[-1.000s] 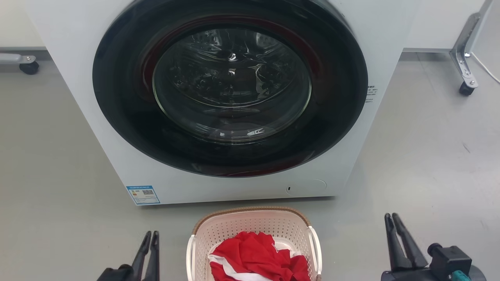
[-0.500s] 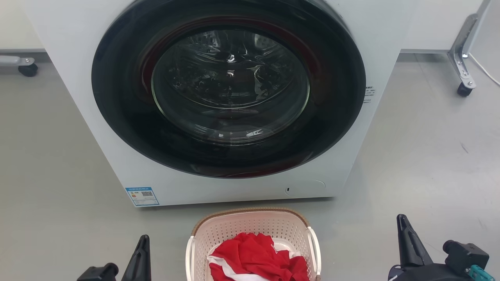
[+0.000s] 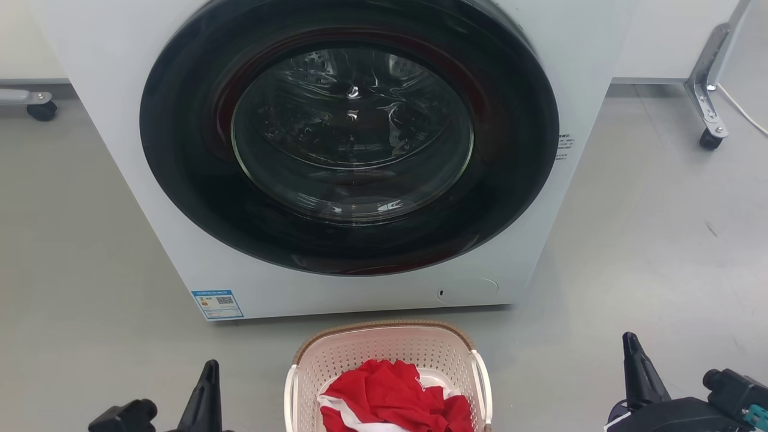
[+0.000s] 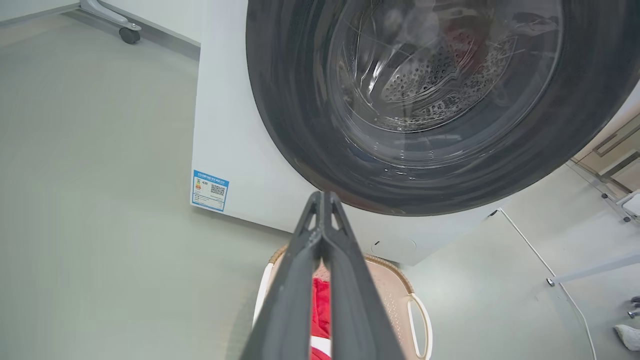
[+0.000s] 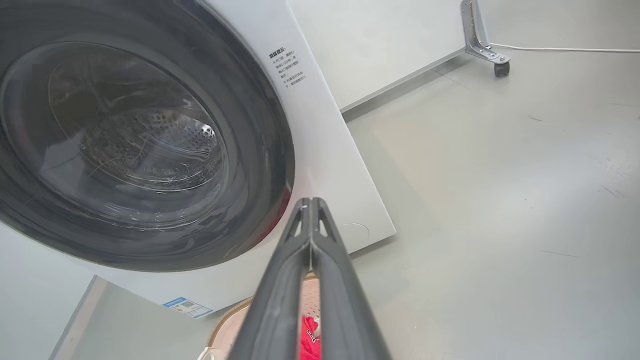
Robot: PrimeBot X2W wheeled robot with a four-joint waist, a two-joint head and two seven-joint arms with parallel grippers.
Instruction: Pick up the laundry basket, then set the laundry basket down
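Here, the laundry basket (image 3: 384, 353) is seen on the floor (image 3: 90, 270) between the left gripper (image 3: 209, 367) and the right gripper (image 3: 629, 341), both closed tip to tip with nothing held.

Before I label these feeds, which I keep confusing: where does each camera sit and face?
Head view: on the head, facing forward-down at washing machine and laundry basket; left pincer, right pincer at bottom corners.
Left wrist view: on that wrist, looking along its shut pincer at the door.
Right wrist view: the same, right arm.
All three share machine and basket.
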